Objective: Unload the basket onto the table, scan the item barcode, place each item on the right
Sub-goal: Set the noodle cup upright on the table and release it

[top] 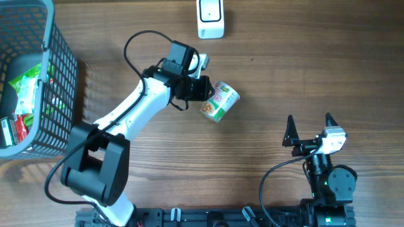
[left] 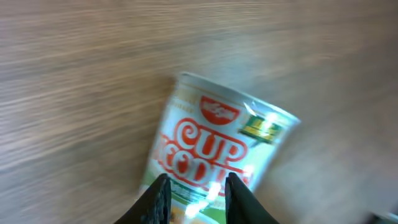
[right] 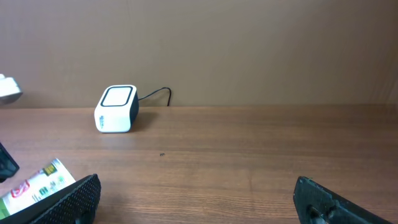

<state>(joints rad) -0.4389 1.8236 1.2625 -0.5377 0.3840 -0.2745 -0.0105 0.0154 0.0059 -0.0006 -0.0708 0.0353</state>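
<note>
Fingertips (left: 160, 199) of the left end effector (top: 201, 88) straddle the base of the cup noodles (left: 214, 146), which is tilted at the bench (top: 265, 69), near the scanner (top: 210, 19); whether they clench it or merely flank it cannot be told. Right end effector (top: 309, 120): spread wide, empty, well apart. Step judged in hand: presenting the cup. Next move calls for making sure of the grasp, then turning the barcode toward the scanner window.
</note>
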